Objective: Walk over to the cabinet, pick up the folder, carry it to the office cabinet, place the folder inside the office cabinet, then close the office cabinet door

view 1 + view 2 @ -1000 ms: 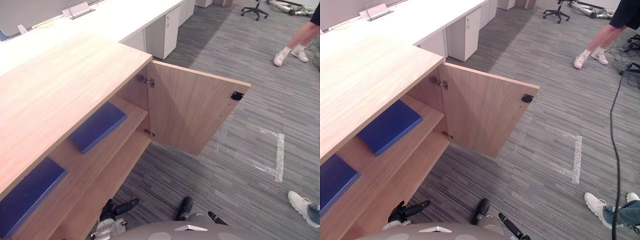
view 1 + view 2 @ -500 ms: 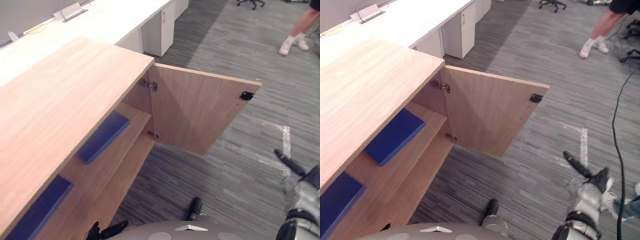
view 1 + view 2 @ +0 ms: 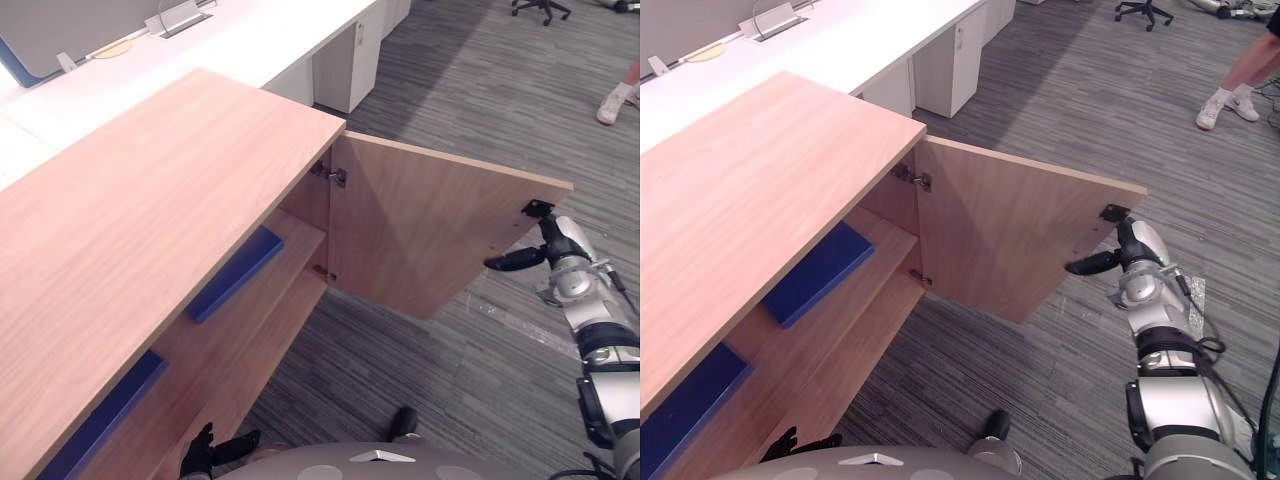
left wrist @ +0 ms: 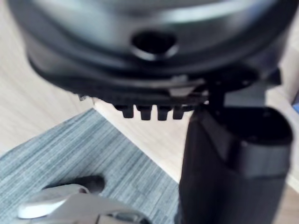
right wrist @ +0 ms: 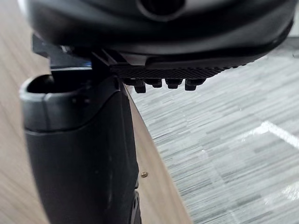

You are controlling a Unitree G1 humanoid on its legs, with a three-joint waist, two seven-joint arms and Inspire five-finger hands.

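Left eye view: the wooden cabinet [image 3: 150,230] stands with its door [image 3: 430,235] swung wide open. A blue folder [image 3: 235,272] lies flat on the upper shelf near the hinges, in neither hand. A second blue folder [image 3: 100,420] lies further along the same shelf. The right hand [image 3: 556,236] is now up at the door's free edge, just below the black latch [image 3: 537,208], with its thumb stretched across the inner face. Half a second ago it was lower, over the carpet [image 3: 450,370] and apart from the door. A second ago it was not raised. The door's angle and both folders look unchanged, though the camera has shifted. The left hand [image 3: 215,450] hangs low by the cabinet's base, much as before.

Right eye view: past the cabinet is a white desk [image 3: 860,50]. A person's legs [image 3: 1237,82] are at the far right and an office chair [image 3: 1145,12] at the top.

Left wrist view: the left hand [image 4: 233,163] is relaxed and unclenched, holding nothing, over carpet and pale wood.

Right wrist view: the right hand [image 5: 79,154] has its thumb lying along the door's wood. Its fingers look straight, not closed round anything. I cannot tell whether they touch the edge.
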